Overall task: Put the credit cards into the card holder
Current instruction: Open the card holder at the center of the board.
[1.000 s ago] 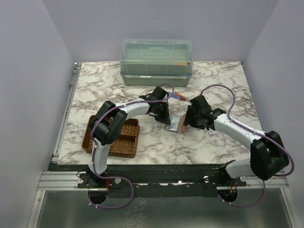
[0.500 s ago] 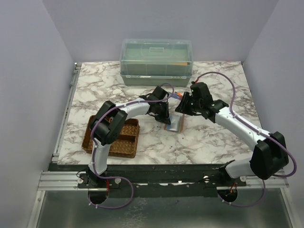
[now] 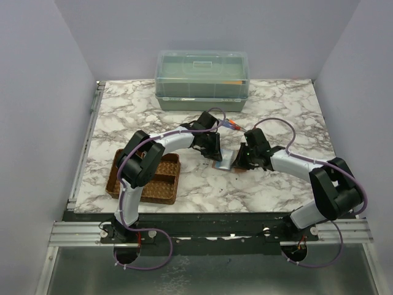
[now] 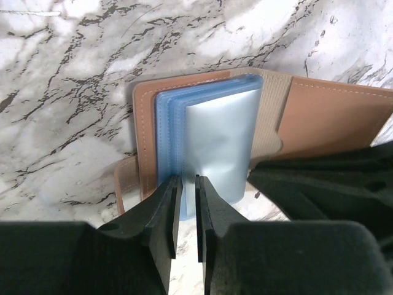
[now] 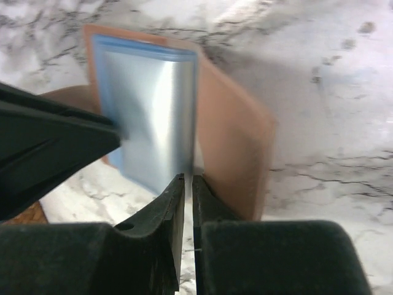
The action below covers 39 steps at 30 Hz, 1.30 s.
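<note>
Placing everything off the lidded storage box [image 3: 202,80] at the back.

Woven tray [image 3: 142,199]: front-left of the box, well apart, not in play.

Left gripper [image 4: 186,187]: in front of the box, about level with its right half. Fingers narrow, with a thin slit between them. The near edge of the blue sleeves [image 4: 166,141] sits in that slit. I can't tell whether it's a real pinch or just a loose straddle.

Card holder [image 3: 226,161]: in front of the box's right half, mid-table, between the two grippers. It's lying open, leather flap out to one side, sleeve stack fanned up.

Silver-grey card [image 4: 218,147]: in the front sleeve as far as I can tell. Its long axis runs straight away from both sets of fingers.

Right gripper [image 5: 188,181]: in front of the box's right end, touching the holder. Jaws almost together, and the leather flap is against them. I read that as a push to open the flap.

My call: both arms are at the holder, but the right is the one on the leather flap. Seating the card means pushing along the long axis, away from the fingers, while the left steadies the sleeves. The risk is the sleeve buckling if the push goes off-axis.
</note>
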### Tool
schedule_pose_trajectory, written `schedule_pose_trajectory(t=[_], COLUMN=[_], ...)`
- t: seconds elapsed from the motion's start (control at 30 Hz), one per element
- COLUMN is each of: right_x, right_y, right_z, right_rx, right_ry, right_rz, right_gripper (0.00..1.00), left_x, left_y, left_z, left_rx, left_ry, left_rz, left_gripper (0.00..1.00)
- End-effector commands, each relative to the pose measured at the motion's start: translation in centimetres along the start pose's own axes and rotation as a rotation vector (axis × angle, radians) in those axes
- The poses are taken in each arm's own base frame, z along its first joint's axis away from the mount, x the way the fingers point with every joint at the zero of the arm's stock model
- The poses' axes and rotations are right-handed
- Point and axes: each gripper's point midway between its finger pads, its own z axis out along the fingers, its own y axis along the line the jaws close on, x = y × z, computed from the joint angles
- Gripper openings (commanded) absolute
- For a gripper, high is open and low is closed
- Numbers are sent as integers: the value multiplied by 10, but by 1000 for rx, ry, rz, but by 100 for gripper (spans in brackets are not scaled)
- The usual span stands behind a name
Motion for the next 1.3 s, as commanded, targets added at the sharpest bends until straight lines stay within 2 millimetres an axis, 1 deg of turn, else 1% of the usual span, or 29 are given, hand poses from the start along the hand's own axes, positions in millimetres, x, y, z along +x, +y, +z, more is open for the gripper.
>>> schedule_pose_trajectory(t=[0.0,0.1,0.27,0.33,0.43,0.5,0.53,0.63,0.67,0.77,0.87,1.0,1.27], right_x=[-9,-4,2,4,0,-7,-11,-22,-25,-32,-32,-31,-24], right_y=[-14,-19,-42,-50,-48,-39,-34,-18,-15,-8,-11,-15,-12], right_z=[5,11,18,18,13,5,0,-14,-17,-18,-13,-4,15], right_rx=[-23,-41,40,77,87,68,65,56,61,101,200,305,408], right_ry=[-67,-58,-50,-48,-40,-53,-63,-100,-108,-118,-104,-100,-103], right_rz=[-2,-12,-13,-18,-44,-57,-60,-82,-89,-118,-141,-154,-223], right_gripper=[13,13,12,12,13,23,25,36,41,54,65,71,76], left_x=[4,4,0,0,2,3,3,2,2,3,4,4,3], left_y=[-1,0,0,1,2,1,-1,-3,-3,-2,0,5,17], left_z=[-2,-1,-5,-5,-2,-1,-1,-2,-2,0,1,4,6], left_rx=[-8,-7,-17,-21,-20,-11,-2,6,5,5,0,-18,-48], left_ry=[18,21,-1,-4,9,16,16,10,9,15,17,16,20], left_rz=[19,17,31,32,22,12,11,17,16,11,9,1,-61], left_gripper=[23,24,23,17,12,7,5,3,3,3,3,0,0])
